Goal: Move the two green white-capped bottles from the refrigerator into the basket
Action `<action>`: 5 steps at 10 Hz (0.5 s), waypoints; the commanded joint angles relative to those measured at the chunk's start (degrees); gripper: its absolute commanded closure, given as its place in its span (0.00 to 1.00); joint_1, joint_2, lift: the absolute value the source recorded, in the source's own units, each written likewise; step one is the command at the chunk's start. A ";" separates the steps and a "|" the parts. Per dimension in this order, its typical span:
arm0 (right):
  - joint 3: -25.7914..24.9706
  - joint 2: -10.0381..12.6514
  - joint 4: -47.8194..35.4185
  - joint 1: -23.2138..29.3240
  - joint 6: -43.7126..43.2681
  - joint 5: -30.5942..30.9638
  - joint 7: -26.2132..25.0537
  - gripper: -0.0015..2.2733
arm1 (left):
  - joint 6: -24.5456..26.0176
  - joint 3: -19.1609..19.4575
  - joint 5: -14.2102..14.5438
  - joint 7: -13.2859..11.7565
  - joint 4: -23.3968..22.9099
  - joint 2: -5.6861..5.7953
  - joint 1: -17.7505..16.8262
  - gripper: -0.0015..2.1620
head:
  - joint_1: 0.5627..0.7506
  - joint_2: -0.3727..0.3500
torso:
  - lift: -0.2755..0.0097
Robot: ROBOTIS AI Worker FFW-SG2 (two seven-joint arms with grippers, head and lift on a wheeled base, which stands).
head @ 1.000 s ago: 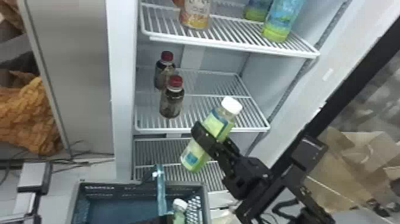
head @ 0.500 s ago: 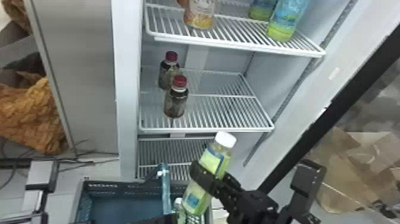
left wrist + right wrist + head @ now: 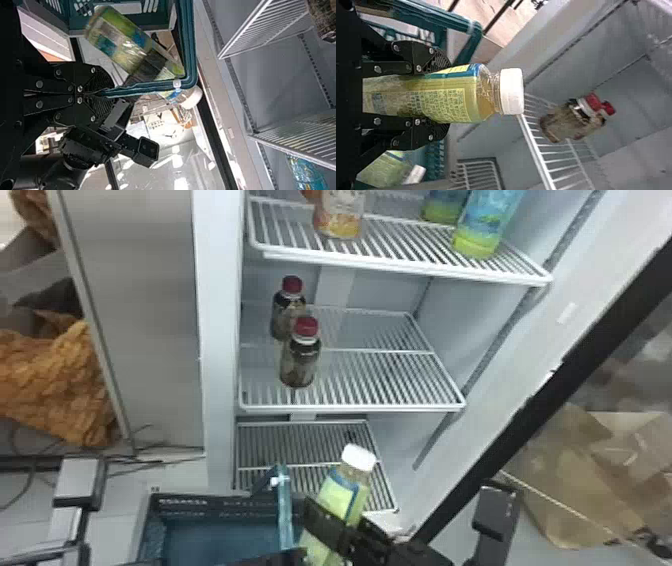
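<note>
Bottle, green and white-capped (image 3: pixel 345 490): tilted cap-up, clasped by the right gripper (image 3: pixel 340 516) near the basket (image 3: pixel 200 506). Second green bottle (image 3: pixel 383 171): contained in the basket. Basket handle (image 3: pixel 284 505): pinched by the left gripper (image 3: pixel 270 559). Two red-capped bottles (image 3: pixel 300 362): stood on a refrigerator shelf (image 3: pixel 390 382).

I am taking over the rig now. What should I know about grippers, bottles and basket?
Left gripper: shut on the handle of the basket.
Right gripper: holds one green bottle, cap up and tilted, beside the handle.
Done: the other green bottle is in the basket; the held one is off the shelves.
Left to do: set the held bottle in the basket and release it, probably minding the handle.
</note>
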 commanded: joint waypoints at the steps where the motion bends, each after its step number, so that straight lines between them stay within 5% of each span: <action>1: -0.40 0.00 -0.13 0.01 2.66 -0.45 0.10 0.42 | -0.03 0.00 0.00 0.02 0.00 0.00 -0.06 0.53 | 0.70 0.12 | 0.04; 5: -3.15 0.62 -0.70 -0.27 10.40 -0.90 1.33 0.39 | -0.03 0.11 -0.11 0.02 0.00 -0.17 -0.06 0.53 | 0.70 0.12 | 0.04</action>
